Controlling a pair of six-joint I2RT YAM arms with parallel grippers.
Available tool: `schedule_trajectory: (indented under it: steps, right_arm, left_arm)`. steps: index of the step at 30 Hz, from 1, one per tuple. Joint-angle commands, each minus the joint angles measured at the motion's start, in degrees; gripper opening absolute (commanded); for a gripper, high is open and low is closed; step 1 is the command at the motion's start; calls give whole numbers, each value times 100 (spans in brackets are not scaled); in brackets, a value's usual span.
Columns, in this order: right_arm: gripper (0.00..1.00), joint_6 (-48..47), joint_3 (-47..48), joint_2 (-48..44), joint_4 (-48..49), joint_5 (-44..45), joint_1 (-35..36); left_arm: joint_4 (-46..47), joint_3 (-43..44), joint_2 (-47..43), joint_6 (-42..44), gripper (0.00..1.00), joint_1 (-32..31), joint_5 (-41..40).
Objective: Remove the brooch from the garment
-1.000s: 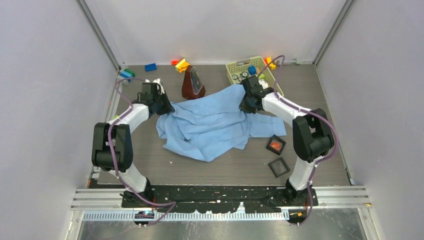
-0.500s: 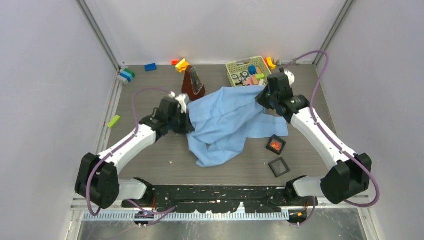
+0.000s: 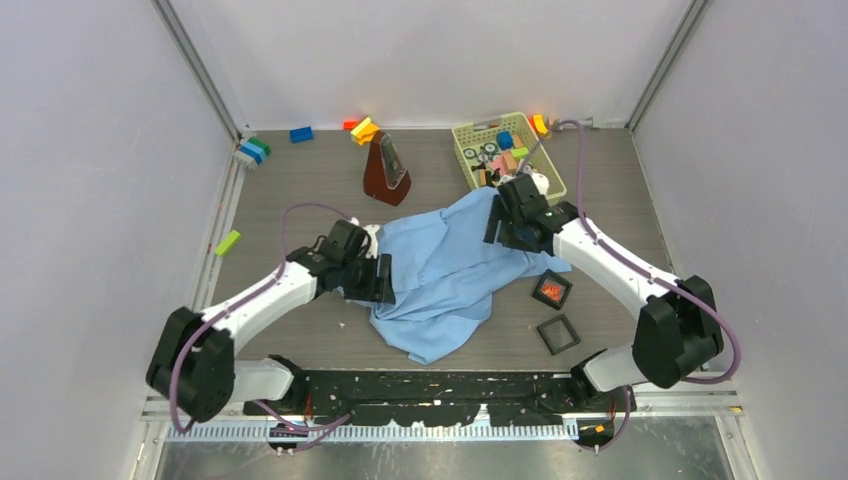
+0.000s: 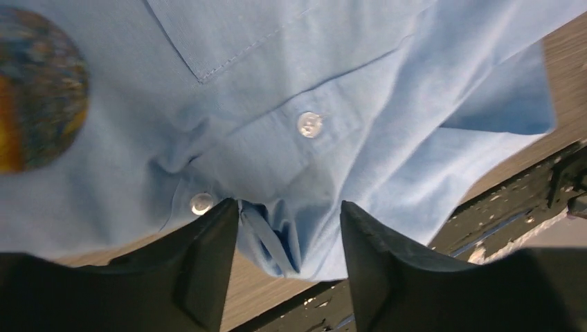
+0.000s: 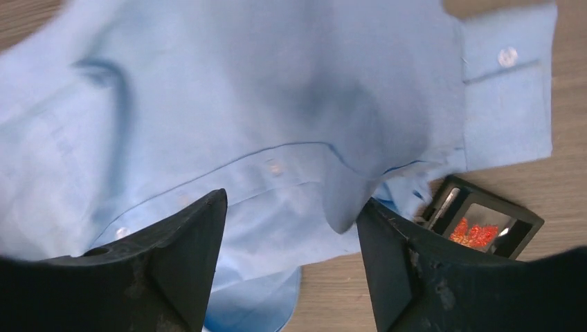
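The left gripper point(image 4: 288, 207) has its two black fingers apart at the left edge of the shirt point(image 3: 440, 270). A small fold of the blue cloth sits in the gap between them, and from what I can see neither finger presses on it. The right gripper point(image 5: 292, 200) is spread wide as well and holds nothing. It hangs over the far right part of the shirt, close to the basket point(image 3: 460, 135).

The shirt lies crumpled in a heap in the middle of the table point(image 3: 300, 190), between the two arms, with one corner trailing toward the near edge. From the left wrist, two white buttons point(image 4: 309, 124) show on the front strip just above the fingers. The brooch point(image 4: 34, 90) is on the cloth up and to the left of them. It looks like a round disc in blue, orange and yellow, too blurred to make out more. I cannot pick it out from above.

From the right wrist, a buttoned cuff point(image 5: 509, 117) lies flat on the wood. Just beside it is a small black box point(image 5: 477, 225) with something orange-red inside. A black square frame point(image 3: 558, 333) lies a little nearer the arms. Behind the shirt stands a brown metronome point(image 3: 385, 168). The basket is full of small toys, and a few coloured blocks point(image 3: 362, 130) are scattered along the back wall.
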Motion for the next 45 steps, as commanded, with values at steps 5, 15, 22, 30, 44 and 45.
schedule_trajectory:
  steps: [5,15,22,30,44,45]
  right_arm:
    - [76,-464,962,-185,-210,376,1177]
    - [85,-179,2126,1413,277,-491,1753]
    - [81,21,2377,2204,720,-1349,1895]
    - [77,726,1989,2932,1842,-2410,1911]
    - [1,778,1820,2461,2127,-2659,1869]
    - [1,755,1770,2239,2129,-2699,1869]
  left_arm:
    - [-885,889,-1211,373,80,392,-1118]
    - [-94,629,-976,121,82,1476,-932]
    - [368,221,-649,89,64,1561,-904]
    - [2249,-731,-645,-367,38,2298,595]
    - [1416,-608,-1261,198,46,2470,-754]
    - [1383,-591,-1296,228,47,2429,-875]
